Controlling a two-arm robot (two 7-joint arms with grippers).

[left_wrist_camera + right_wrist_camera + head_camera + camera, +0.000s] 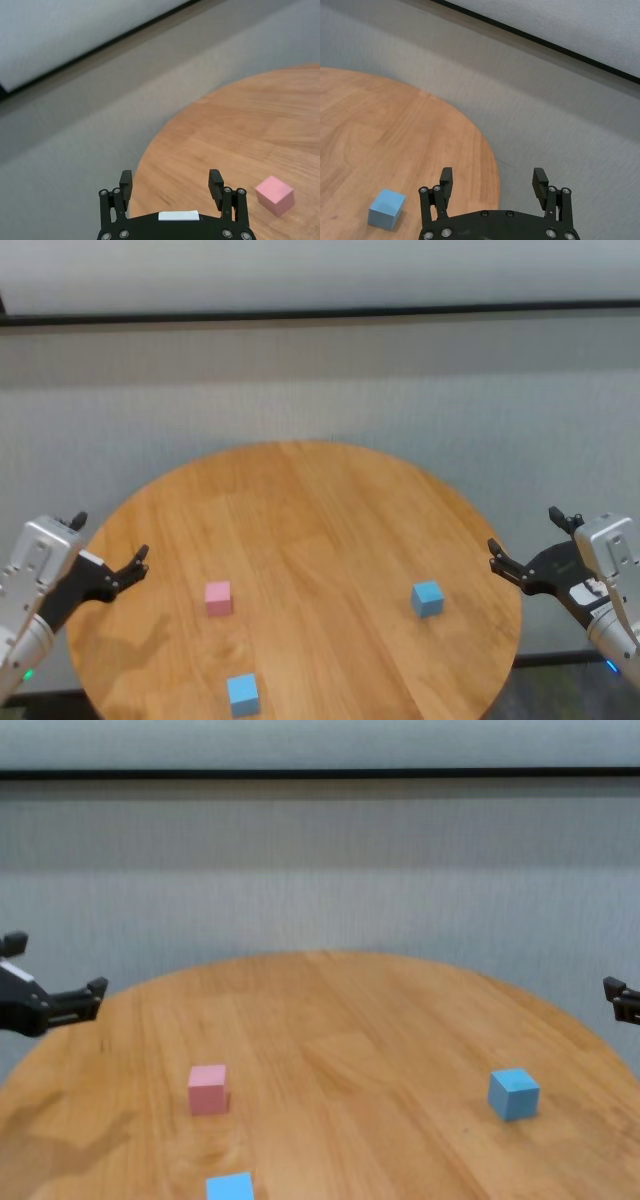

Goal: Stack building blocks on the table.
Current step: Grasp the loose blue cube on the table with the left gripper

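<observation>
Three building blocks lie apart and unstacked on the round wooden table (300, 500): the pink block (218, 597) at left of centre, one blue block (243, 694) near the front edge, and the other blue block (427, 598) toward the right. The left gripper (110, 548) hovers above the table's left rim, jaws spread wide and holding nothing. The right gripper (522, 544) hangs just off the right rim, likewise released and empty.

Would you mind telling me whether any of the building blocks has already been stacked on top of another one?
No, the pink block and the two blue blocks each rest apart on the table in the head view.
</observation>
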